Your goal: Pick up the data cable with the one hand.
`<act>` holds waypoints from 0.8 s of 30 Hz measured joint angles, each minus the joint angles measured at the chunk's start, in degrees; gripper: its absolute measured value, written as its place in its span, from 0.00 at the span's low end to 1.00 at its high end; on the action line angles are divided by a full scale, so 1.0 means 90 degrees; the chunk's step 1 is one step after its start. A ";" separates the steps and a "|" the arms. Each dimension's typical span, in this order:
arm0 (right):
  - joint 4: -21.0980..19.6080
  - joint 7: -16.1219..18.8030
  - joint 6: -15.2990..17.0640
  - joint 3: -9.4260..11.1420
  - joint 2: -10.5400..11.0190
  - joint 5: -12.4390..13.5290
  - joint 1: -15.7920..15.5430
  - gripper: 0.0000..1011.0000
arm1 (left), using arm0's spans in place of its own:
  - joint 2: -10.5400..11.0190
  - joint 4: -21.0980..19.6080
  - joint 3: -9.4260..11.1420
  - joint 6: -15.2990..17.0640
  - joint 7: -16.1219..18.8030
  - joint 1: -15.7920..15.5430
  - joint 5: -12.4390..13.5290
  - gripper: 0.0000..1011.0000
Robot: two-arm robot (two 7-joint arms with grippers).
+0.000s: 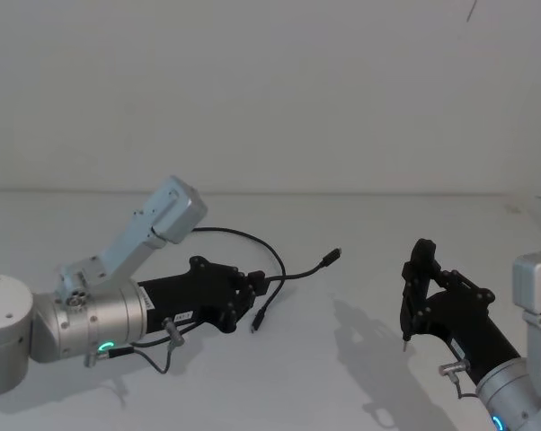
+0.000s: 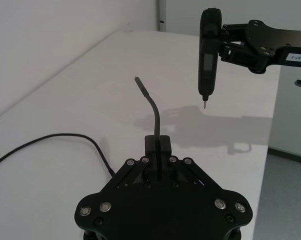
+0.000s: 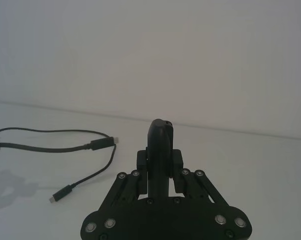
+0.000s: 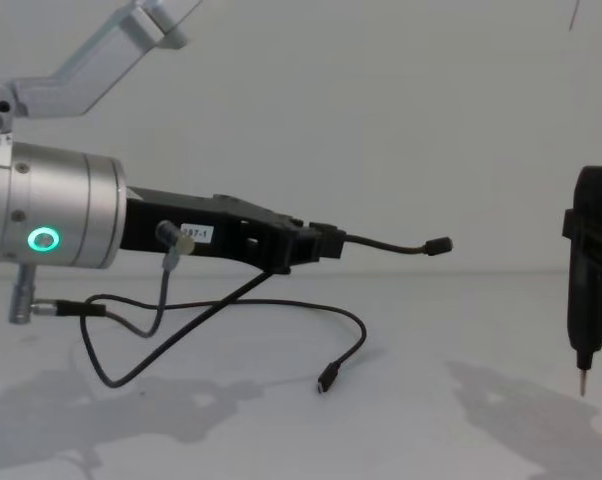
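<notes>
While aloft, left gripper (image 1: 254, 289) tight on the data cable (image 2: 157, 120), right gripper (image 1: 421, 292) apart, tight round a slim tool (image 2: 208, 55)

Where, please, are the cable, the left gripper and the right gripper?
cable (image 4: 438, 245): chest view, raised plug.
left gripper (image 4: 326, 241): chest view, tips clamping cable.
right gripper (image 1: 421, 287): head view, front end.

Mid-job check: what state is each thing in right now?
data cable: gripped partway along, one end sticking out in the air, the rest sagging toward the table.
left pincer: shut on the data cable, above the table.
right pincer: hovering over the table, tip pointing down.
</notes>
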 joint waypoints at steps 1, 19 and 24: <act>0.0000 0.0000 0.0000 0.0000 0.0000 0.0000 0.0000 0.28 | 0.0026 -0.0028 -0.0004 0.0017 0.0008 0.0021 -0.0008 0.04; -0.0181 0.0043 0.0147 0.0005 -0.0367 0.0322 0.0143 0.28 | 0.0279 -0.0396 -0.0052 0.0231 0.0114 0.0207 -0.0111 0.04; -0.0181 0.0039 0.0183 -0.0063 -0.0668 0.0457 0.0334 0.28 | 0.0304 -0.0429 -0.0056 0.0250 0.0124 0.0225 -0.0120 0.04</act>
